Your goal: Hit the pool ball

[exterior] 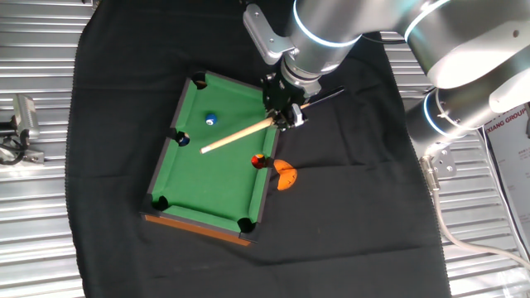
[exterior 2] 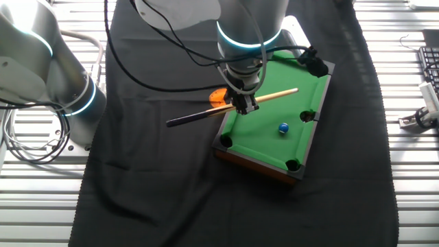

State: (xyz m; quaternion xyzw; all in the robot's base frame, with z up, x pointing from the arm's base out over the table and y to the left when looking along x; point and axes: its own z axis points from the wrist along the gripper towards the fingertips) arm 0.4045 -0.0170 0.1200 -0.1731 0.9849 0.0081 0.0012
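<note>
The pool ball (exterior: pixel 210 120) (exterior 2: pixel 283 128), small, light blue with a white spot, rests on the felt of the toy green pool table (exterior: pixel 211 186) (exterior 2: pixel 264 140). My gripper (exterior: pixel 286 117) (exterior 2: pixel 243 104) hangs over the table's long rail, shut on a wooden cue stick (exterior: pixel 240 134) (exterior 2: pixel 274 95). The cue lies nearly level across the felt. Its pale tip (exterior: pixel 204 150) (exterior 2: pixel 295 90) points past the ball and stands a short way apart from it. The dark butt end (exterior 2: pixel 182 120) sticks out beyond the table.
A navy ball (exterior: pixel 183 140) sits by a side pocket and a red-and-black ball (exterior: pixel 259 161) by the opposite rail. An orange piece (exterior: pixel 286 175) (exterior 2: pixel 218 96) lies on the black cloth (exterior: pixel 348 207) beside the table. The robot base (exterior 2: pixel 68 103) stands nearby.
</note>
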